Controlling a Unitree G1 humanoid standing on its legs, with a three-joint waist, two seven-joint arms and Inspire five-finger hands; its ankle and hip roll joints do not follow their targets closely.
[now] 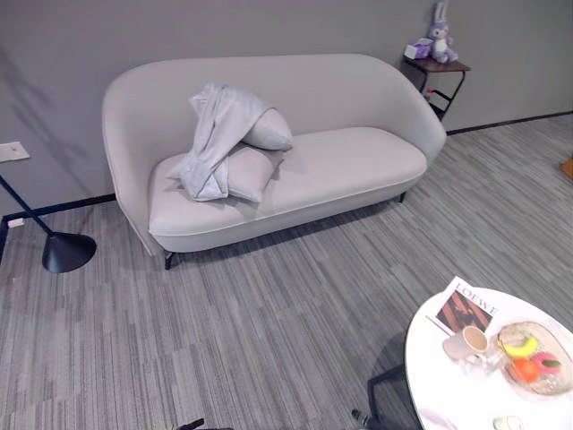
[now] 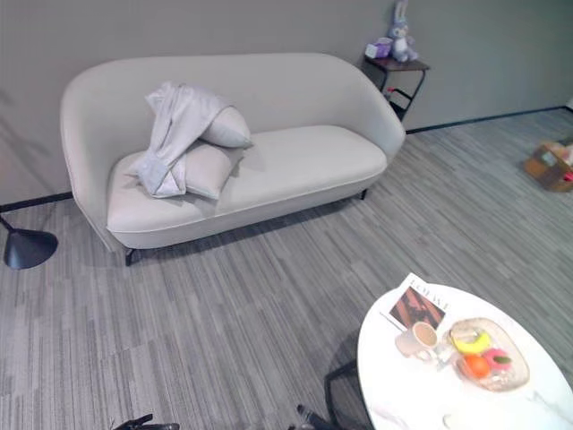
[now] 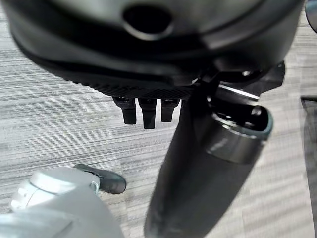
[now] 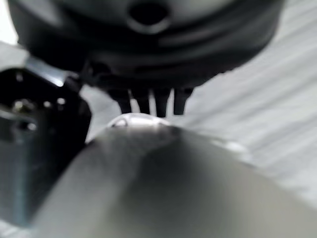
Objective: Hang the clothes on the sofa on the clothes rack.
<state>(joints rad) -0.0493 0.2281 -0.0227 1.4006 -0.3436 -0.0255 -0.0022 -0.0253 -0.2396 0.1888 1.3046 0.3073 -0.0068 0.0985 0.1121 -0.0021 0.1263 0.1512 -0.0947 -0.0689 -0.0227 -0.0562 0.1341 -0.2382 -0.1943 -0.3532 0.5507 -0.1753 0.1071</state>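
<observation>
white table (image 1: pixel 448 376), magazine (image 1: pixel 466 309), clothes (image 1: pixel 215 139) on sofa (image 1: pixel 358 166)

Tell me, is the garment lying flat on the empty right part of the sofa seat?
No, the garment is draped over two cushions on the left part of the sofa.

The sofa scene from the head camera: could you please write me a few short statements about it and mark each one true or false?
1. The light grey garment is draped over the cushions at the sofa's left end. True.
2. The garment already hangs on a rack. False: it lies on the sofa.
3. A cup stands on the white round table beside a dish of fruit. True.
4. A stuffed rabbit sits on the sofa seat. False: it sits on the small side table by the wall.
5. The left hand holds the garment. False: it holds nothing, fingers straight above the floor.
</observation>
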